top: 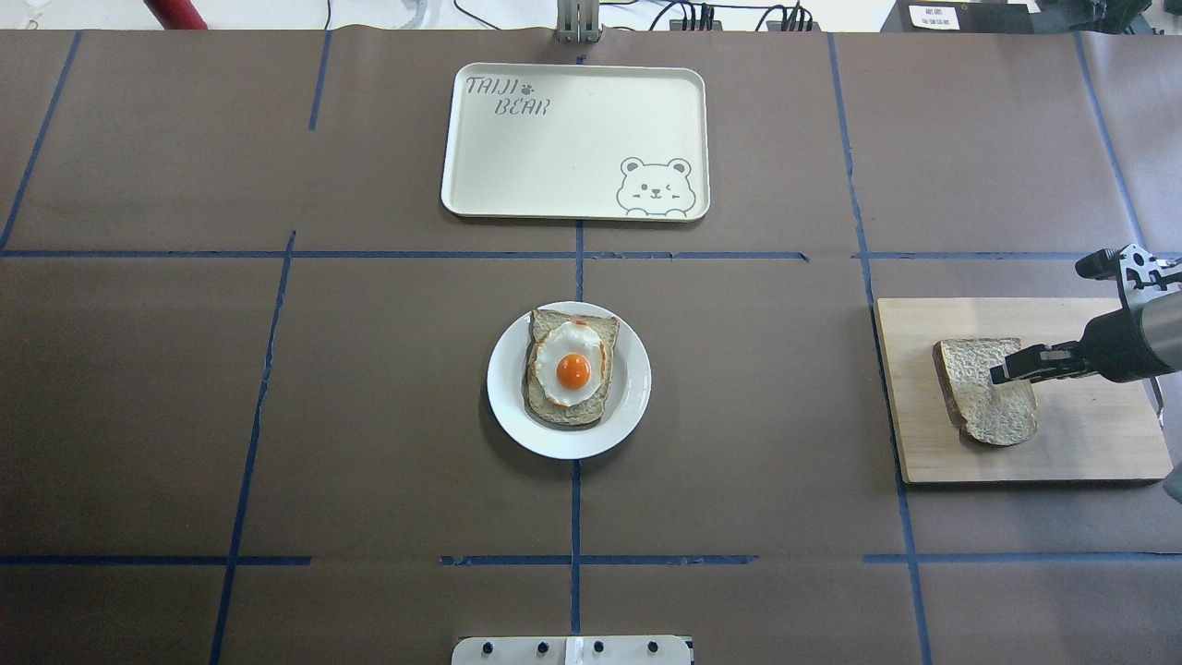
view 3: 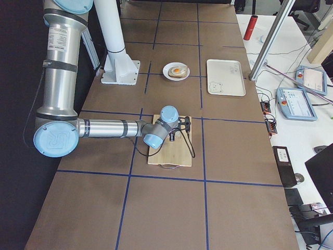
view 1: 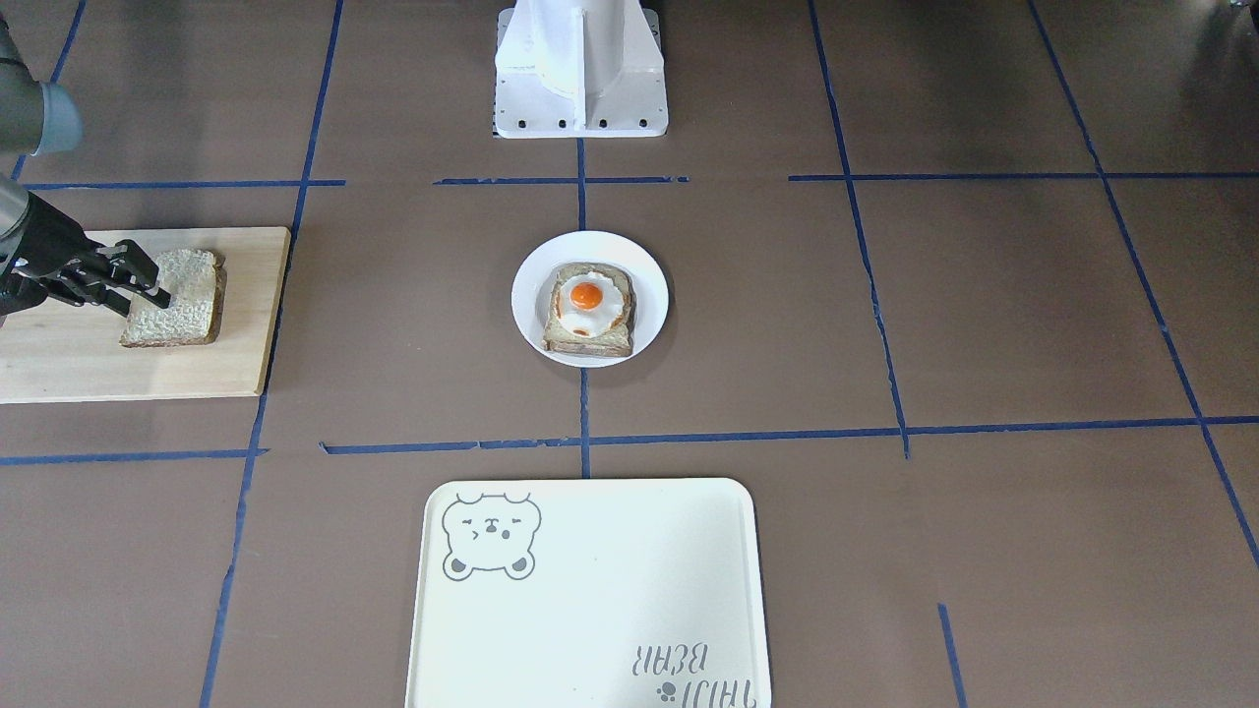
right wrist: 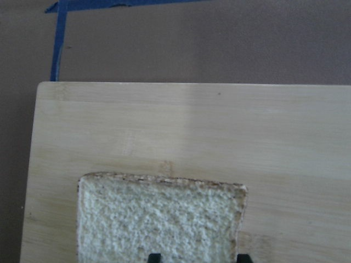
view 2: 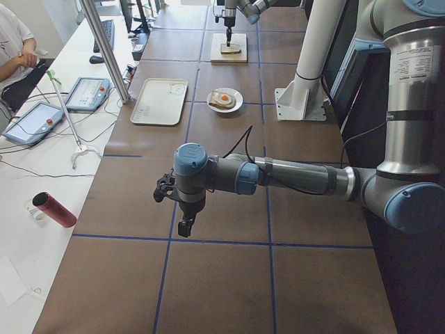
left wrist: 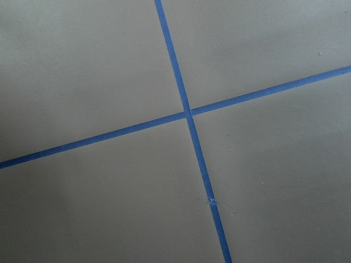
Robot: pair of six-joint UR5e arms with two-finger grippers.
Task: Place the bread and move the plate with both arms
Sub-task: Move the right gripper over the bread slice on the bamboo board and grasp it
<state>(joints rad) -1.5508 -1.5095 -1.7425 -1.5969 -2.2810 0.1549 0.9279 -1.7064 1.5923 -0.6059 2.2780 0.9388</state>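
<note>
The bread (view 1: 187, 295) lies flat on a wooden board at the table's right end; it also shows in the overhead view (top: 974, 369) and the right wrist view (right wrist: 159, 219). My right gripper (view 1: 146, 287) (top: 997, 375) is down at the bread, jaws partly open, with its fingertips (right wrist: 155, 257) over the slice's near part. The white plate (view 1: 651, 295) (top: 637, 388) sits at the table's centre and carries a darker toast with a fried egg (view 1: 588, 307). My left gripper (view 2: 184, 228) hangs over bare table at the far left end; I cannot tell its state.
The wooden board (view 1: 59, 364) (top: 1090, 434) lies under the bread. A cream bear tray (view 1: 590, 610) (top: 572, 139) lies beyond the plate, on the operators' side. The white pedestal (view 1: 580, 69) stands at the robot's edge. Blue tape lines cross the brown table.
</note>
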